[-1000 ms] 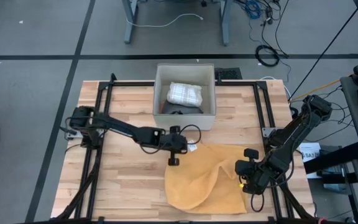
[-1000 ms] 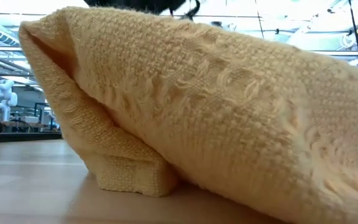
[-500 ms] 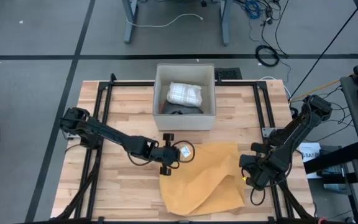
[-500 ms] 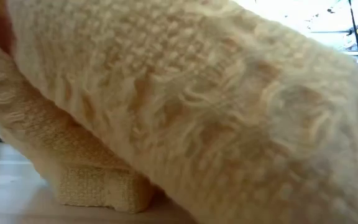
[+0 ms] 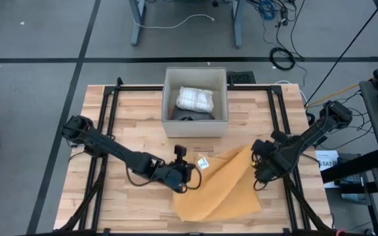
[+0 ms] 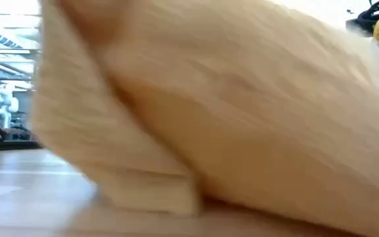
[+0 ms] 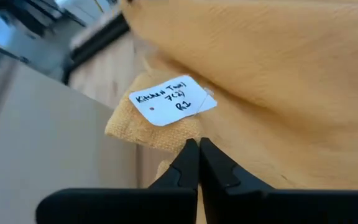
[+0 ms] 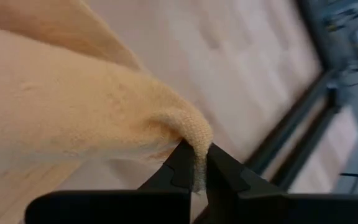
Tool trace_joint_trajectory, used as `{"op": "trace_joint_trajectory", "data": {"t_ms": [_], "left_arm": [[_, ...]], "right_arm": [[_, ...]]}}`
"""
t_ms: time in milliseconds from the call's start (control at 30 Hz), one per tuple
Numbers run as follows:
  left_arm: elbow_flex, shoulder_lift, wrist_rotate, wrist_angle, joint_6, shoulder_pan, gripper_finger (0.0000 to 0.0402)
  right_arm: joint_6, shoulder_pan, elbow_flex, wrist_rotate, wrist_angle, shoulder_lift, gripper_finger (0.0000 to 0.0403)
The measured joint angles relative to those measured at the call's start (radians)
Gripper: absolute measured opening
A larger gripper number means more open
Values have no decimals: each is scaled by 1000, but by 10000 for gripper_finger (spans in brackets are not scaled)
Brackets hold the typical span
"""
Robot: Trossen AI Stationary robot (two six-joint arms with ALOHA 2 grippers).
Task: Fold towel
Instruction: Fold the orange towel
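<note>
A yellow towel (image 5: 218, 190) lies on the table's near middle, partly raised and folded over itself. It fills the low view (image 6: 242, 112). A white label (image 5: 203, 163) marks its far left corner, also seen in the left wrist view (image 7: 173, 101). My left gripper (image 5: 188, 173) is shut at the towel's left side, beside that corner. My right gripper (image 5: 260, 168) is shut at the towel's right edge. My left gripper pinches the towel just beside the labelled corner (image 7: 166, 134) between its two shut fingers, coming from the table's left, about level. That corner is raised well above the wood. My right gripper pinches a folded bit of the towel's right edge (image 8: 194, 138) between its fingers. The cloth curls over the fingertips and runs off toward the towel's middle, raised off the table there.
A white open box (image 5: 195, 101) holding a checked cloth (image 5: 195, 98) stands at the table's far middle. Black frame rails (image 5: 107, 137) run along both sides. Bare wood (image 5: 136, 206) lies left of the towel.
My left gripper has moved toward the table's near edge, carrying the labelled corner with it. My right gripper has moved toward the far edge and lifted the right edge. The towel has drawn narrower and turned, and its right part now stands higher.
</note>
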Motion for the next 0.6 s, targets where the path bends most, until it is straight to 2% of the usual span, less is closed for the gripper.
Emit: {"op": "trace_joint_trajectory", "data": {"t_ms": [133, 267, 333, 500, 600], "left_arm": [[28, 0, -100, -6, 55, -57, 0], [37, 0, -222, -35, 88, -102, 0], [37, 0, -259, -86, 73, -107, 0], [37, 0, -273, -278, -116, -75, 0], [37, 0, -278, -382, -250, -53, 0]], "right_arm": [[52, -3, 0, 85, -52, 0, 15], [25, -3, 13, 160, -15, 0, 15], [-10, -4, 27, 161, 21, 0, 15], [-189, -28, 66, 38, 109, -2, 15], [-233, -37, 75, 79, 125, -2, 15]]}}
